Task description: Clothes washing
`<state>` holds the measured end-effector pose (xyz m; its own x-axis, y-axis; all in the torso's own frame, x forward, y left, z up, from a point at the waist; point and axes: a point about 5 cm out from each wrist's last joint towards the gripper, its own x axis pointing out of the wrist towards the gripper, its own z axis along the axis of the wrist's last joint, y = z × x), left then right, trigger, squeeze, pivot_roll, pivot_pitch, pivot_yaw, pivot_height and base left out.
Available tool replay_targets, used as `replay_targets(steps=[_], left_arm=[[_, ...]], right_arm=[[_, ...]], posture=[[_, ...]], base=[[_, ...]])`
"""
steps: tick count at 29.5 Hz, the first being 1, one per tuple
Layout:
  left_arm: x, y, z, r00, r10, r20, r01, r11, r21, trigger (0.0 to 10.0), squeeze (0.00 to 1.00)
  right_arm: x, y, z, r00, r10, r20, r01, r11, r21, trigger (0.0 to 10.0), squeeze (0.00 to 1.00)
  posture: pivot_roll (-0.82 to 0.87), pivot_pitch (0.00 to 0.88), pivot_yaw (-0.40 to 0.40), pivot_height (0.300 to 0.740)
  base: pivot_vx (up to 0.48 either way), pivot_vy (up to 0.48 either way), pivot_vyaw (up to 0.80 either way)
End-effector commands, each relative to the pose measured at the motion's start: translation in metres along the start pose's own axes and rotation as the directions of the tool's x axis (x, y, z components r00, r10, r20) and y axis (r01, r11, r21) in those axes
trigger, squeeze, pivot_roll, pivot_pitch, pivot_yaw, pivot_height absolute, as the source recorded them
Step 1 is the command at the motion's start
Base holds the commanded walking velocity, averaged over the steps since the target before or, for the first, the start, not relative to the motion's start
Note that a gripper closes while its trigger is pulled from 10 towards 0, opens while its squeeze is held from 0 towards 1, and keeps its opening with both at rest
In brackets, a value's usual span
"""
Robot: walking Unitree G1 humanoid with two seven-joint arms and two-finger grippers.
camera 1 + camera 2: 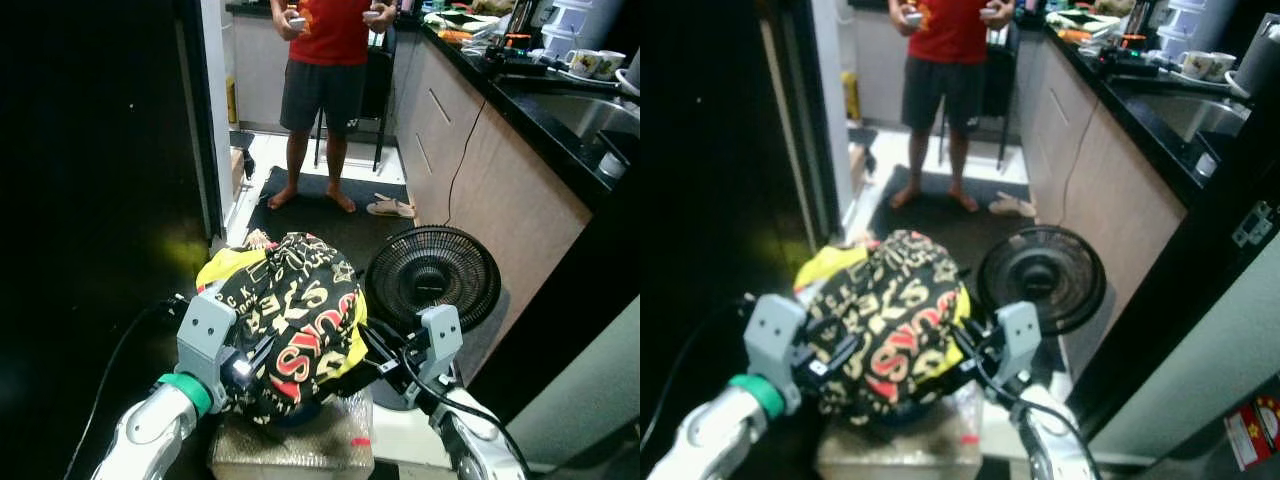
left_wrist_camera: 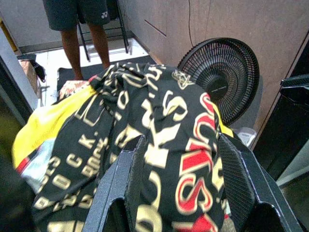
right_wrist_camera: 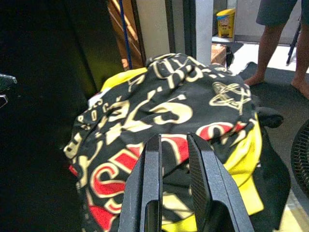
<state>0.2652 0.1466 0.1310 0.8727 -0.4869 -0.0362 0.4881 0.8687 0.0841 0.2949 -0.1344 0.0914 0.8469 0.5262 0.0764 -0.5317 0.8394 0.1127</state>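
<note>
Although the left eye view places both arms low in the frame, it gives the clearest overall layout: the bundle of clothes (image 1: 285, 320), black printed fabric over yellow, sits heaped on a silver-wrapped box (image 1: 295, 448) at 6 o'clock, with the left gripper (image 1: 250, 368) pressed against its 8 o'clock flank and the right gripper (image 1: 385, 352) at its 4 o'clock edge; a floor fan (image 1: 433, 272) stands at 2 o'clock of the bundle and a person (image 1: 325, 60) stands at 12 o'clock on a dark mat (image 1: 330, 215). The right eye view repeats this layout, blurred, and adds nothing firm on finger spacing. In the left wrist view, the left gripper (image 2: 181, 188) stands wide open, its fingers (image 2: 236, 179) straddling a fold of the black fabric without closing on it. In the right wrist view, the right gripper (image 3: 174, 179) has its fingers (image 3: 152, 183) nearly together with a narrow gap, resting at the bundle's edge; whether any cloth is pinched there cannot be told. This view also shows the dark doorway side and the yellow hem hanging low. Judgement: the load is soft, light and limp, likely several garments loosely piled, so it will sag and shed pieces if lifted by one corner. The better hold is a thick gathered fold near the crown, or both grippers squeezing opposite flanks together.
</note>
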Motion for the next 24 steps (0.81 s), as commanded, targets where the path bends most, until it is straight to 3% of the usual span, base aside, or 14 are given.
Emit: replay_targets(steps=[1,16,24], left_arm=[[0.0006,-0.0016,-0.0043,1.000,-0.006,-0.016,0.006,1.000,-0.005,10.0,0.00],[0.0005,-0.0009,-0.0045,1.000,-0.003,-0.020,0.003,1.000,-0.004,10.0,0.00],[0.0003,-0.0011,-0.0056,1.000,0.002,-0.028,-0.003,1.000,-0.007,10.0,0.00]], right_arm=[[-0.0018,-0.0012,-0.0001,1.000,-0.005,-0.003,0.005,1.000,-0.001,10.0,0.00],[-0.0020,-0.0005,-0.0006,1.000,-0.002,-0.003,0.002,1.000,0.002,10.0,0.00],[-0.0033,-0.0002,-0.0007,1.000,-0.003,-0.003,0.003,1.000,0.003,10.0,0.00]], posture=[[0.08,0.008,-0.023,0.740],[0.08,0.008,-0.022,0.740],[0.07,0.010,-0.021,0.740]], base=[[0.439,0.000,0.00],[0.412,0.000,0.00],[0.000,0.000,0.00]])
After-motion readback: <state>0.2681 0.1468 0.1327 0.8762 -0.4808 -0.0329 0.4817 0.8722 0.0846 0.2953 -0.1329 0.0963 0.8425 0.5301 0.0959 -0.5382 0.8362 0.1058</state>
